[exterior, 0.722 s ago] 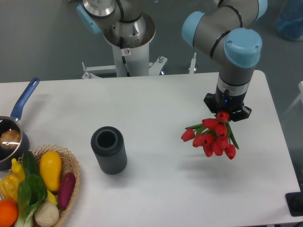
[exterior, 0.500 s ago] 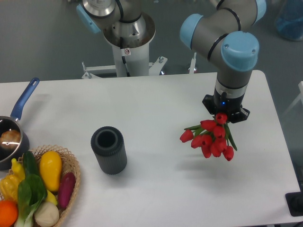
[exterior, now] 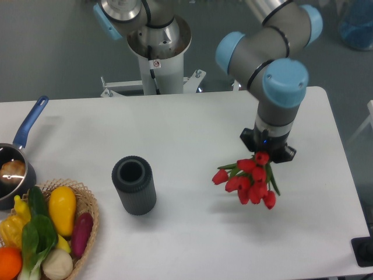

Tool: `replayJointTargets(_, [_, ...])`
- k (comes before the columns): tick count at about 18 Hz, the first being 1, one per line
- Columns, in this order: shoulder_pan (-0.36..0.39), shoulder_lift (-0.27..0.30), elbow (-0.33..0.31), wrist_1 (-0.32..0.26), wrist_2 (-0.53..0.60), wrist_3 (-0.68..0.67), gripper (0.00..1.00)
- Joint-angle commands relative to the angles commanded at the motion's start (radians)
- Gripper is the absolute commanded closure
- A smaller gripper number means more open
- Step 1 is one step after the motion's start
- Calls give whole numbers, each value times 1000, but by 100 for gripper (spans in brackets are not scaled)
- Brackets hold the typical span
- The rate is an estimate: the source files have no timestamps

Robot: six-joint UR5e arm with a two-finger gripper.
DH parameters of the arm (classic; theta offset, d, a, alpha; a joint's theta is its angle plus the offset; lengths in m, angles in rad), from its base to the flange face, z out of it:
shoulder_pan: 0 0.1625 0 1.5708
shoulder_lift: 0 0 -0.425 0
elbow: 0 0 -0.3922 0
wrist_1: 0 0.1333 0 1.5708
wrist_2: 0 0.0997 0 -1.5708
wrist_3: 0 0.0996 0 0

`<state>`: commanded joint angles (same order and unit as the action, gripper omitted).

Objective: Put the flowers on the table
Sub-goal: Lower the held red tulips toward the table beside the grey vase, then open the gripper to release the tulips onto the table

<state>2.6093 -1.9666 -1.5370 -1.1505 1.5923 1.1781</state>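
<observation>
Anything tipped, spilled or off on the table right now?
Nothing stands out. The flowers hang from the pincer above the table; the dark cylinder stands upright, and the vegetables sit inside the basket.

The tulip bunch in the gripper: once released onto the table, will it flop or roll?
The flowers hang bud-down beneath the gripper, so they are probably light. The thin stems likely bend, and the buds fan apart, so it should settle loosely on the table. A splayed bunch seems unlikely to roll far.

White table (exterior: 186, 122): dark cylinder (exterior: 134, 185), vegetable basket (exterior: 87, 230), blue-handled pan (exterior: 17, 163).
</observation>
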Motion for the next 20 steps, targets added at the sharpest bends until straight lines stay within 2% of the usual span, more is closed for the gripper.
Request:
replayJointTargets(1, [0, 2, 0, 0, -3, 0, 6])
replayJointTargets(2, [0, 2, 0, 6, -9, -2, 0])
replayJointTargets(8, [6, 6, -37, 97, -15, 8, 0])
replayJointTargets(12, [8, 2, -38, 104, -12, 8, 0])
replayJointTargets(15, [17, -15, -44, 153, -11, 11, 0])
replayJointTargets(20, [17, -17, -49, 158, -11, 11, 0])
